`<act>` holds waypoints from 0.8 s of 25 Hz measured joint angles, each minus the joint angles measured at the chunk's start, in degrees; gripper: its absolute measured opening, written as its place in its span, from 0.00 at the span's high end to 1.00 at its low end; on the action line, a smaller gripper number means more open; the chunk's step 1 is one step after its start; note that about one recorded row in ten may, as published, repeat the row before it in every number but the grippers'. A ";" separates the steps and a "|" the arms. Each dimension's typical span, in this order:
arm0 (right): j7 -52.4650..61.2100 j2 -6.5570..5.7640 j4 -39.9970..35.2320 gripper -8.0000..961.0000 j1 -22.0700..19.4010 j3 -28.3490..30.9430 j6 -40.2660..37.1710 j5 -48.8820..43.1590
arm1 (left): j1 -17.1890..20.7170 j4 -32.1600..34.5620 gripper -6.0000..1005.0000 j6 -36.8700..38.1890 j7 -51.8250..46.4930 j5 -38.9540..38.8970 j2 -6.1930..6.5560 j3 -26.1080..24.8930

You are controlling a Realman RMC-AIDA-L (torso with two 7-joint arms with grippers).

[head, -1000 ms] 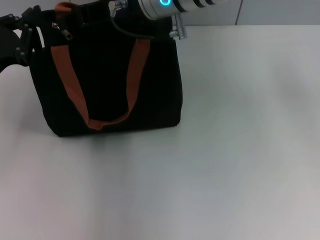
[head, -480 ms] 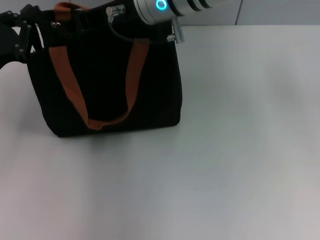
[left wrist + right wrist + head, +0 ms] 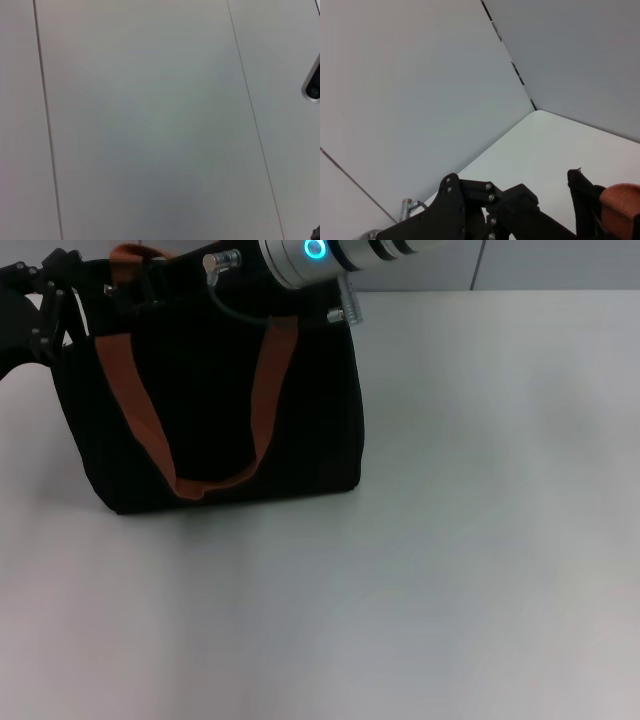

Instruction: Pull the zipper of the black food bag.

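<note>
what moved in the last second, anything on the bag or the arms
The right arm slid a little toward the robot's left along the top of the black food bag. The zipper pull seen a second ago near the bag's left top corner still partly shows. The left hand stayed at that corner with only a slight shift, and the bag stayed put on the table, straps hanging as before.

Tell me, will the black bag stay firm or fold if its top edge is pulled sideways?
The black bag looks like soft fabric, so its top would probably give. It stands boxy and upright, so it may slide or lean. The left gripper at its corner may steady it.
</note>
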 joint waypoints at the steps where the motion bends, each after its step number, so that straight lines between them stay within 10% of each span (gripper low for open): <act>1: 0.00 0.00 -0.12 0.94 -0.05 -0.02 -0.03 0.00 | 0.06 0.02 0.96 -0.06 0.00 0.00 0.00 0.00; 20: 3.11 -0.20 -0.55 0.99 -0.43 0.33 1.44 -5.84 | 0.89 0.16 0.96 0.29 -0.04 -0.03 0.12 -2.38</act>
